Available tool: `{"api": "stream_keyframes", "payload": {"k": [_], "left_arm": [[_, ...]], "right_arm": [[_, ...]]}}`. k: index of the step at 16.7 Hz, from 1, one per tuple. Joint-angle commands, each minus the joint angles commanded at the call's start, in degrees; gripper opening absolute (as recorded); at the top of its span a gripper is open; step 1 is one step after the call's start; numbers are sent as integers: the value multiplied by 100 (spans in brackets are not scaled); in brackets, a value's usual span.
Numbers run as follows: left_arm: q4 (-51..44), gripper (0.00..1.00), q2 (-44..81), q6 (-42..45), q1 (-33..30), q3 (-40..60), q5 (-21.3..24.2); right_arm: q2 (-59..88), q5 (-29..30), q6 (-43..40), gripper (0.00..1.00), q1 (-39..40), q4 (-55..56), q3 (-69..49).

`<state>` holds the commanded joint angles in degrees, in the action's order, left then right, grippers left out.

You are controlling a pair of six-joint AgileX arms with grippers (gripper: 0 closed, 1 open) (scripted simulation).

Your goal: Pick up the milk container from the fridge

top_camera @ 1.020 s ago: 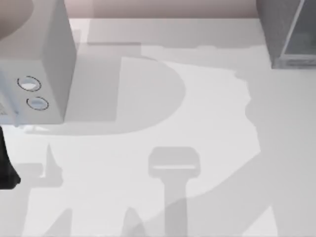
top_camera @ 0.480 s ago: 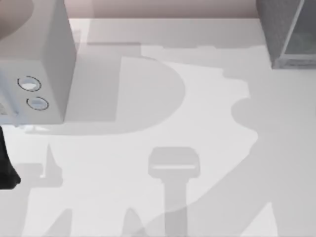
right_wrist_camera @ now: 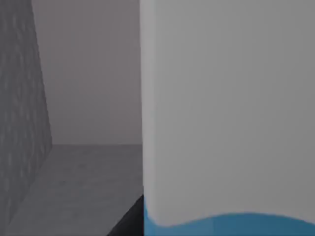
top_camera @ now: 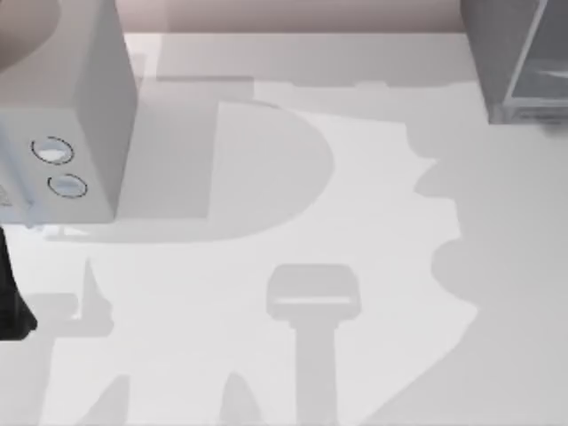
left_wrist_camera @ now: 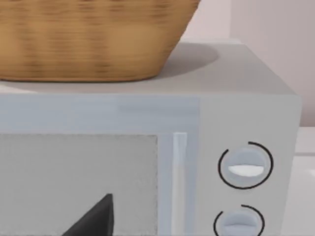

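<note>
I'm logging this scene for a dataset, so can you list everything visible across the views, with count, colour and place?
Milk container: one, white with a blue band, very close to the right wrist camera, inside the fridge.
Fridge: one, dark grey with a pale-framed glassy panel, top view's far right corner; grey interior.
Microwave: one, light grey, two round dials, top view's far left.
Basket: one, tan wicker, on the microwave.
Table: one, white, under everything.
Left arm: dark, at the top view's left edge.
Left gripper finger: dark, before the microwave door.
</note>
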<state>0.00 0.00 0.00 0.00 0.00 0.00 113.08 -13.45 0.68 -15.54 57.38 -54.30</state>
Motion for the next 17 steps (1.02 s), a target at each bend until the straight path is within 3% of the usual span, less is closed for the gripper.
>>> {"api": "stream_keyframes", "payload": {"k": [4, 10, 17], "left_arm": [[0, 100, 0, 0, 0, 0, 0], [0, 100, 0, 0, 0, 0, 0], [0, 100, 0, 0, 0, 0, 0]], "right_arm": [[-490, -108, 9, 0, -93, 302, 670], [-520, -98, 16, 0, -52, 264, 692], [-2421, 184, -47, 0, 241, -798, 1515]]}}
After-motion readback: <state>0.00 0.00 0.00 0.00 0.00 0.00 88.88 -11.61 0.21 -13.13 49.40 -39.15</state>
